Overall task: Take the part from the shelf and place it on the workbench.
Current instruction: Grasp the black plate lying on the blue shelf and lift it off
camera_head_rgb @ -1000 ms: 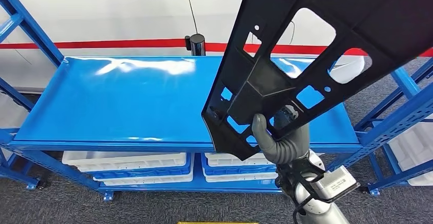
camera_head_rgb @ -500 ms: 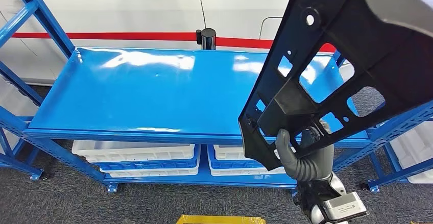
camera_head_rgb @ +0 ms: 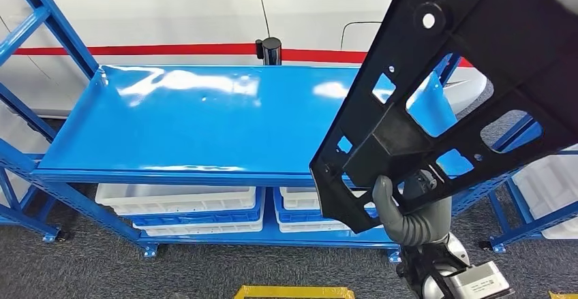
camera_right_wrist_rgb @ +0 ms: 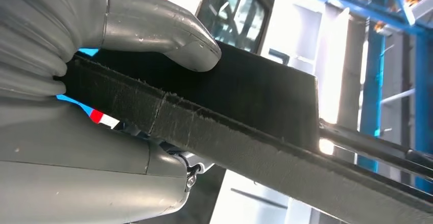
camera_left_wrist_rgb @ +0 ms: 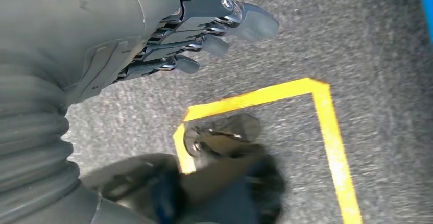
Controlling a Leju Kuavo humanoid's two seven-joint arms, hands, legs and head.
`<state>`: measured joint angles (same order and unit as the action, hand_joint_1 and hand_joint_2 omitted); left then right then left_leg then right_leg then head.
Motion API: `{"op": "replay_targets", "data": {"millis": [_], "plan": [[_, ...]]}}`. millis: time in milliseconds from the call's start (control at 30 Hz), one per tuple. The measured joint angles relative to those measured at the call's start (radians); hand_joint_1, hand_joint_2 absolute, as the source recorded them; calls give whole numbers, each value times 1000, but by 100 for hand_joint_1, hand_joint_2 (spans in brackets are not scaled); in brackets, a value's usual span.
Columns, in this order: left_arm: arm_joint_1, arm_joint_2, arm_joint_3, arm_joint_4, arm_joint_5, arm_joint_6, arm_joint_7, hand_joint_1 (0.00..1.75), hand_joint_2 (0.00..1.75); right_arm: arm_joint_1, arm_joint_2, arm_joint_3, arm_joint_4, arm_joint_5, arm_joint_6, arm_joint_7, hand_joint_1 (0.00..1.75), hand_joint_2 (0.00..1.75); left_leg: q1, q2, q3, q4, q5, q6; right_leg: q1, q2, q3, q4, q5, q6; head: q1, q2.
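We see first the blue shelf [camera_head_rgb: 191, 118], a wide metal rack whose upper board is glossy and bare in front of us. Under this board stand white trays [camera_head_rgb: 178, 200] in blue frames, side by side on the lower level. Behind the shelf there is a white vehicle with a red stripe [camera_head_rgb: 136, 49], and a short black post [camera_head_rgb: 270, 48] stands at the far edge of the board.

The part [camera_head_rgb: 470, 74], a large black flat panel with many cut-out windows and small holes, is lifted off the shelf and held in the air, tilted, before the right side of the rack. It reaches from the low middle of our head view up to the top right corner.

Our right hand [camera_head_rgb: 412, 207] grasps the part at its lower end; in the right wrist view the thumb [camera_right_wrist_rgb: 158, 30] presses on one face of the black edge [camera_right_wrist_rgb: 219, 117] and the palm is against the other face.

Our left hand [camera_left_wrist_rgb: 168, 35] hangs over the grey carpet floor [camera_left_wrist_rgb: 357, 40], near a yellow tape line [camera_left_wrist_rgb: 327, 127]. Its fingers [camera_left_wrist_rgb: 224, 17] are loosely extended and hold nothing.
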<state>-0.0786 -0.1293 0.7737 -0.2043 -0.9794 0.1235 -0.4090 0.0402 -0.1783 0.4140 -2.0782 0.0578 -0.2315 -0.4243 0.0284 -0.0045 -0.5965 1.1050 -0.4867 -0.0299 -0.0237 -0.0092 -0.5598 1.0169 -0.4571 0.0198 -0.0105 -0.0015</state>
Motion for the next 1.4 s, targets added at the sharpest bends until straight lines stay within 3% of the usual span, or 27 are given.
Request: {"op": "replay_targets", "data": {"millis": [67, 167, 267, 367, 400, 433, 533, 600, 667, 733, 800, 867, 900, 933, 967, 1033, 1100, 1167, 1233, 1300, 1367, 1400], "plan": [[-4, -5, 1, 0, 5, 4, -4, 0, 175, -20, 6, 4, 5, -10, 8, 0, 175, 175, -4, -3, 18, -50, 8, 7, 4, 1, -11, 6, 3, 15, 0, 0], [-4, -6, 3, 0, 9, 7, -7, 0, 175, -34, 13, 12, 12, -16, 12, 0, 175, 175, -13, -6, 4, -56, 22, 33, 1, 1, -26, 9, 5, 32, 1, 0], [-5, -6, 10, 0, 22, 13, -11, 0, 175, -41, 14, 18, 19, -22, 16, -1, 175, 175, -13, -7, -9, -60, 36, 54, 0, 3, -73, 97, -51, 26, 6, 0], [-6, -4, 20, 0, 31, 16, -13, 0, 175, -45, 14, 22, 26, -31, 18, -8, 175, 175, -17, -6, -24, -60, 44, 64, 3, 4, -136, 243, -111, 18, 8, 0], [-5, -4, 24, 0, 33, 18, -11, 0, 175, -45, 14, 23, 30, -34, 19, -13, 175, 175, -19, -6, -29, -60, 48, 66, 3, 4, -146, 273, -120, 20, 8, 0], [-3, -2, 28, 0, 34, 20, -8, 0, 175, -45, 14, 26, 35, -36, 19, -20, 175, 175, -20, -6, -34, -60, 52, 67, 4, 5, -136, 267, -115, 24, 8, 0], [4, 1, 36, 0, 32, 25, 1, 0, 175, -44, 15, 36, 44, -44, 23, -42, 175, 175, -22, -8, -41, -59, 63, 60, 9, 5, -20, 78, -59, 34, 8, 0], [7, 4, 37, 0, 28, 25, 3, 0, 175, -43, 17, 44, 46, -50, 30, -53, 175, 175, -24, -9, -43, -59, 70, 50, 15, 6, 18, 5, -40, 27, 8, 0], [9, 6, 38, 0, 27, 25, 3, 0, 175, -42, 19, 50, 50, -54, 39, -58, 175, 175, -23, -8, -43, -63, 78, 36, 19, 6, 13, 0, -32, 15, 8, 0], [10, 10, 39, 0, 25, 25, 2, 0, 175, -43, 21, 56, 54, -59, 43, -58, 175, 175, -19, -7, -50, -50, 66, 25, 11, 4, 16, -7, -19, 1, 7, 0], [11, 12, 40, 0, 22, 25, 2, 0, 175, -44, 27, 61, 57, -63, 41, -58, 175, 175, -16, -5, -80, 30, 2, 18, 4, 0, 15, -12, -7, -11, 5, 0], [11, 12, 41, 0, 19, 25, 2, 0, 175, -45, 35, 64, 62, -65, 36, -56, 175, 175, -14, -4, -121, 157, -72, 10, 5, -2, 6, -11, 0, -16, 4, 0], [10, 13, 41, 0, 18, 24, 2, 0, 175, -46, 39, 64, 65, -66, 34, -54, 175, 175, -13, -4, -130, 197, -88, 7, 5, -3, 2, -10, 4, -16, 5, 0], [9, 13, 41, 0, 17, 24, 2, 0, 175, -48, 43, 64, 69, -68, 32, -52, 175, 175, -10, -4, -121, 201, -85, 4, 5, -3, -2, -9, 6, -14, 4, 0], [8, 13, 41, 0, 17, 23, 2, 0, 175, -51, 47, 64, 72, -69, 31, -49, 175, 175, -6, -3, -93, 166, -65, 2, 4, -3, -5, -7, 8, -12, 4, 0], [2, 14, 41, 0, 17, 20, 2, 0, 175, -59, 53, 65, 78, -68, 28, -46, 175, 175, -1, -2, -11, 38, -20, -3, 4, -3, -12, 2, 10, -6, 4, 0], [-3, 14, 41, -1, 17, 17, 2, 0, 175, -69, 57, 65, 81, -64, 21, -42, 175, 175, -2, -4, 27, -40, -2, 4, 8, -3, -24, 11, 13, 5, 5, 0], [-6, 14, 41, -1, 17, 15, 2, 0, 175, -73, 58, 66, 83, -65, 17, -39, 175, 175, -10, -6, 19, -50, 4, 22, 9, -3, -34, 11, 22, 22, 6, 0], [-6, 15, 41, -2, 16, 14, 4, 0, 175, -73, 58, 67, 83, -74, 18, -39, 175, 175, -12, -5, 10, -54, 17, 41, 5, -2, -47, 21, 16, 32, 7, 0], [-7, 15, 41, -2, 15, 14, 6, 0, 175, -73, 58, 67, 83, -81, 19, -40, 175, 175, -11, -4, -3, -57, 30, 59, 3, 1, -86, 98, -33, 27, 10, 0], [-8, 16, 41, -2, 15, 14, 6, 0, 175, -73, 57, 67, 84, -84, 19, -41, 175, 175, -14, -4, -21, -57, 42, 68, 3, 4, -142, 231, -99, 22, 14, 0], [-8, 16, 41, -2, 15, 13, 6, 0, 175, -72, 57, 67, 84, -84, 19, -41, 175, 175, -15, -4, -29, -57, 48, 69, 3, 5, -158, 280, -118, 23, 14, 0]]}}
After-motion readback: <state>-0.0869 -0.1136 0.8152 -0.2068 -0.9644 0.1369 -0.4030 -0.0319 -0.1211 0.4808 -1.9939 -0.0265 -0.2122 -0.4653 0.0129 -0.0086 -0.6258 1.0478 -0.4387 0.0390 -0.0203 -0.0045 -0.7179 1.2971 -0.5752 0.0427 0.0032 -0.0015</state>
